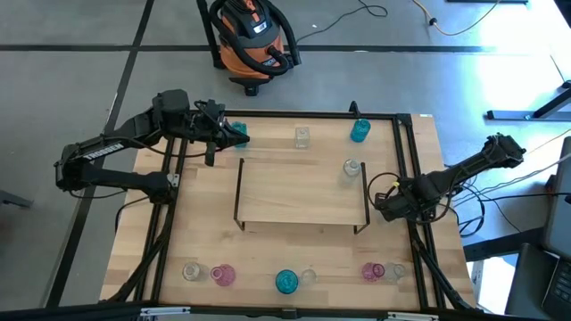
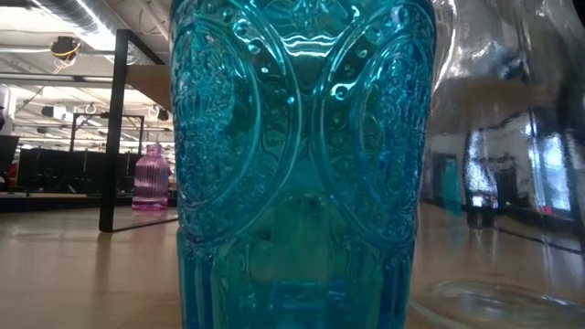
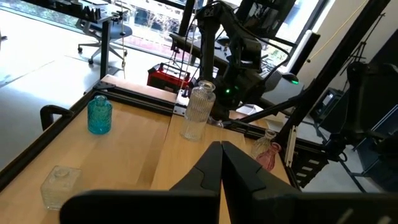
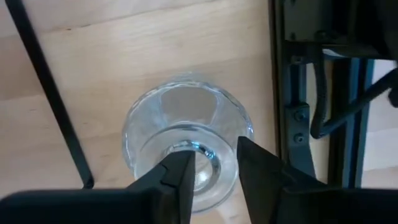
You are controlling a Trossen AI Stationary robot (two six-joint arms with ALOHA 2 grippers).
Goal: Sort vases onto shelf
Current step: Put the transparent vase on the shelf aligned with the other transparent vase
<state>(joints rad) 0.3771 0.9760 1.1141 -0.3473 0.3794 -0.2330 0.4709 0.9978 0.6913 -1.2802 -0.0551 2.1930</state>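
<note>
Nearest in the low view, a teal vase [image 2: 302,164] fills the centre of the frame: thick pressed glass with embossed arches and beaded dots, standing upright on the tabletop. A clear vase [image 2: 498,146] rises beside it at the right edge, and a ribbed pink vase [image 2: 152,180] stands farther back at centre left. In the high view these belong to a row along the lower edge of the table [image 1: 205,241], apparently waiting to be sorted.

The right gripper [image 4: 214,168], at centre right of the high view just beyond the shelf's end bracket, has its two dark fingers closing around the narrow neck of a clear bulbous vase [image 4: 186,134]. Gripping the neck is probably the surest purchase on smooth rounded glass. Whether its base rests on the wood cannot be told.

The shelf [image 1: 299,192], a low light-wood platform with thin dark end brackets, sits mid-frame with a clear vase on top, so the sorting looks barely started.

Farther up, the left gripper [image 3: 221,163] hangs at the upper left of the high view with fingers pressed together, holding nothing, seemingly waiting. Its wrist view shows a teal vase [image 3: 99,115], a ribbed clear vase [image 3: 199,112] and a squat clear one [image 3: 59,185] nearby.
</note>
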